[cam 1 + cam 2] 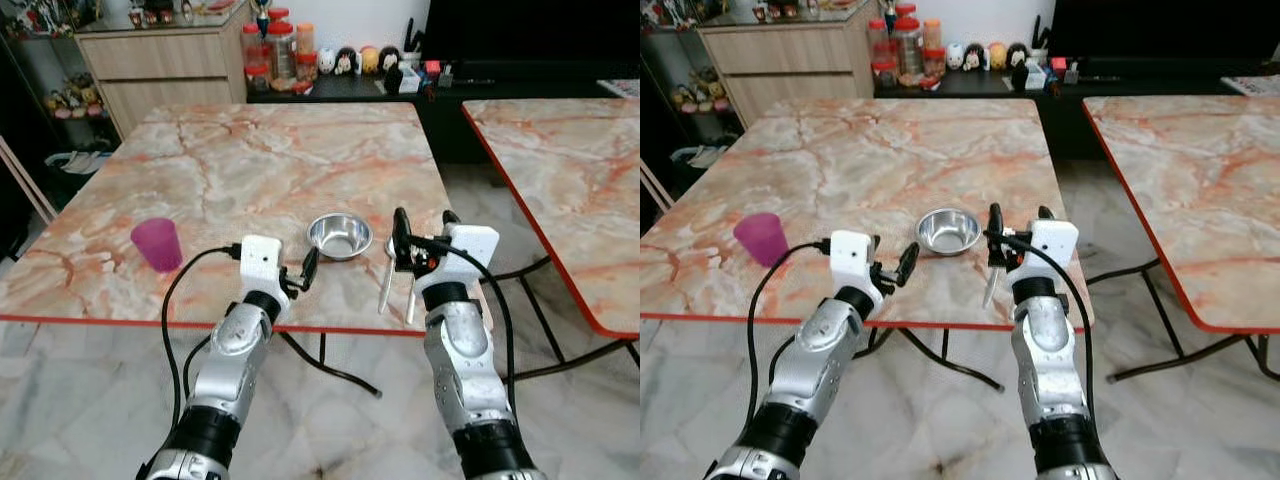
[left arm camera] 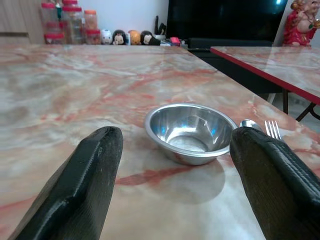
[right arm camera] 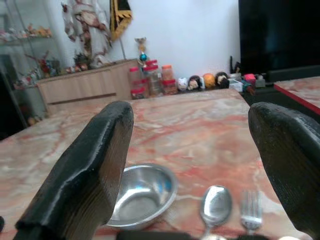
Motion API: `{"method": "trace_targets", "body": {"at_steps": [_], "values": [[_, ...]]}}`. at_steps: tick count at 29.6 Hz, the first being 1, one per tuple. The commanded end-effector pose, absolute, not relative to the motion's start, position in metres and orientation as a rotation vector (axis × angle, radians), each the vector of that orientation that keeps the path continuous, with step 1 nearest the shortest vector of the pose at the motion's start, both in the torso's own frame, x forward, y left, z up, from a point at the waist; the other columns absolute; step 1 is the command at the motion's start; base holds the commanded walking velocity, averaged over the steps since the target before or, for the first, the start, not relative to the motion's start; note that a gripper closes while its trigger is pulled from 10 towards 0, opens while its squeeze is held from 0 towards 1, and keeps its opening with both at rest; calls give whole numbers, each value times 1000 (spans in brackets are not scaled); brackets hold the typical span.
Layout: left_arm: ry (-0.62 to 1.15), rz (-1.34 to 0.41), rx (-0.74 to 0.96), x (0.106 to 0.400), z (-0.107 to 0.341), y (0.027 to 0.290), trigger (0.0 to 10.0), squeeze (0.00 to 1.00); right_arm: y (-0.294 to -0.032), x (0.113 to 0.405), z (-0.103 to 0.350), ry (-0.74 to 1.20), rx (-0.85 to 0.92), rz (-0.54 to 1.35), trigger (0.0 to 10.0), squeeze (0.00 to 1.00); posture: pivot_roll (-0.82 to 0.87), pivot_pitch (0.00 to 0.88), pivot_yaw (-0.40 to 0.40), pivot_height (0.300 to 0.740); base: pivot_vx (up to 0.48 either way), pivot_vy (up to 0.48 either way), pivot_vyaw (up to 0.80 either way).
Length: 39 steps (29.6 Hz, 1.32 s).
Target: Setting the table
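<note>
- The desk (image 1: 250, 170), a marble-patterned top with a red edge, carries every piece near its front edge; a second desk (image 1: 560, 170) stands apart to the robot's right.
- The purple cup (image 1: 158, 243) stands upright well off to the robot's left, apart from the other pieces and nearer the left arm than the right.
- The steel bowl (image 1: 339, 235) sits between the two arms, straight ahead of the left claw (image 1: 300, 272), whose fingers are spread wide and hold nothing.
- The spoon (image 1: 387, 270) and fork (image 3: 251, 212) lie side by side just to the right of the bowl, long axes running from the front edge away from the robot.
- The right claw (image 1: 420, 235) hangs over their handles, fingers wide apart and empty, so it is the nearer arm for the cutlery; it would likely have to drop down onto them.
</note>
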<state>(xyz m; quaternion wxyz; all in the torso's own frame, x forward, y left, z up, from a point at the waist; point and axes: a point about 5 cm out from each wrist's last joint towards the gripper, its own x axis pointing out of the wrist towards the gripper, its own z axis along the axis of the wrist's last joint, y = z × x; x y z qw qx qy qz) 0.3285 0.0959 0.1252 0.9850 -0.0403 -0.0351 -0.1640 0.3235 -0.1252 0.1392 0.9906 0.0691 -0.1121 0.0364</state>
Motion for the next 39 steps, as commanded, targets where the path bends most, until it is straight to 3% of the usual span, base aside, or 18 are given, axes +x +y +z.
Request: {"method": "trace_targets", "body": {"at_steps": [1, 10, 39], "values": [[-50, -336, -75, 328, 123, 97, 10000, 0, -122, 324, 139, -224, 135, 80, 10000, 0, -38, 0, 24, 740, 0, 0, 0], [-40, -323, -56, 329, 122, 99, 10000, 0, -121, 323, 136, -214, 137, 83, 10000, 0, -42, 0, 29, 740, 140, 0, 0], [-56, -296, -57, 329, 125, 103, 10000, 0, -120, 324, 139, -225, 143, 86, 10000, 0, -35, 0, 19, 740, 480, 0, 0]]}}
